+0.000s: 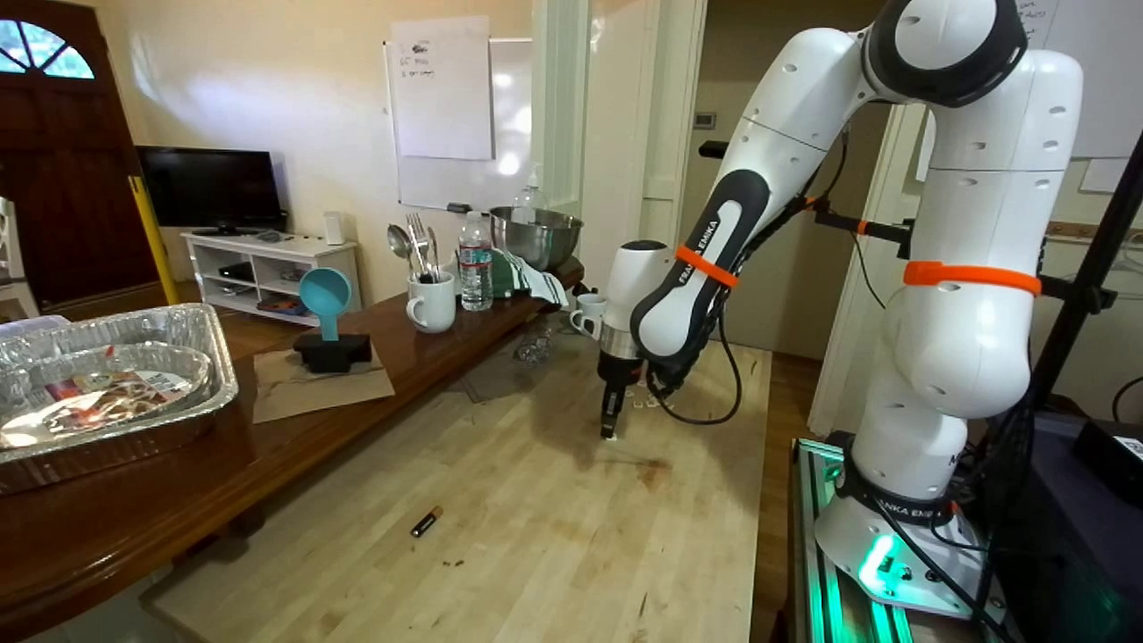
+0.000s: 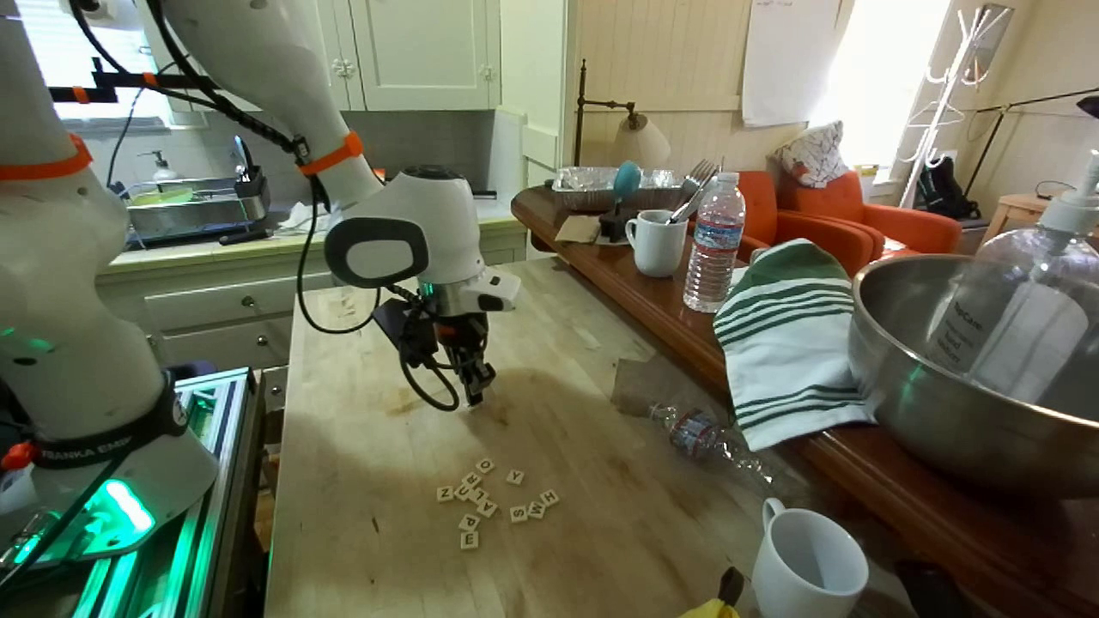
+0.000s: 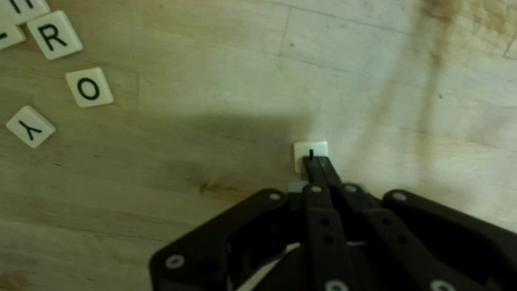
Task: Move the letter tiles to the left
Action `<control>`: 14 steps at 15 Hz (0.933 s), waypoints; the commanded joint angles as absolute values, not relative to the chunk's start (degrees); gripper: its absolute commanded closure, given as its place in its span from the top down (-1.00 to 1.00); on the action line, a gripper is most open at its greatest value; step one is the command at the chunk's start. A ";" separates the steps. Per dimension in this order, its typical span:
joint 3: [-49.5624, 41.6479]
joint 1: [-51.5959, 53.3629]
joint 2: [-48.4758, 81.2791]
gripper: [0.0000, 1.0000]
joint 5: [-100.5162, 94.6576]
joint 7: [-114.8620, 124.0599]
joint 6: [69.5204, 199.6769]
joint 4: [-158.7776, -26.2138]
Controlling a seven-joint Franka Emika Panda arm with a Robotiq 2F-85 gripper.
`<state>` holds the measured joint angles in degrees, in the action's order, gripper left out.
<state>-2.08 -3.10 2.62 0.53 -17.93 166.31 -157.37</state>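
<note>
We've got the gripper [image 3: 317, 158] low at the wooden tabletop [image 3: 226, 60], fingers drawn tight together, tips side by side, and there it is in the wrist view: a lone pale tile [image 3: 301, 148] beneath them! The tips cover its lower right; one short black mark shows, so we can't read the letter, nor tell whether they touch it. Over to nine o'clock from the tips, the Y tile [image 3: 30, 126], cream-coloured, its letter tipped sideways. Between nine and ten, the O tile [image 3: 89, 87], bold black ring, corners softly rounded. At ten, the R tile [image 3: 55, 35], askew, close against two neighbouring tiles [image 3: 24, 12] cropped by the edge. In an exterior view we find the scattered tiles [image 2: 478, 496] at six o'clock from the gripper, the E tile [image 2: 469, 541] lowest, and a slanting row of three tiles [image 2: 537, 510] at five.
</note>
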 commanded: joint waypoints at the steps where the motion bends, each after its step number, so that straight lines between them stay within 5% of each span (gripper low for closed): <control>1: -0.73 -1.81 7.01 -1.00 0.10 -14.69 166.11 -157.35; 14: -0.42 -2.41 0.83 -1.00 2.71 -16.18 163.72 -157.36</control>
<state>-1.14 -2.61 2.48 0.77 -15.75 166.25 -157.38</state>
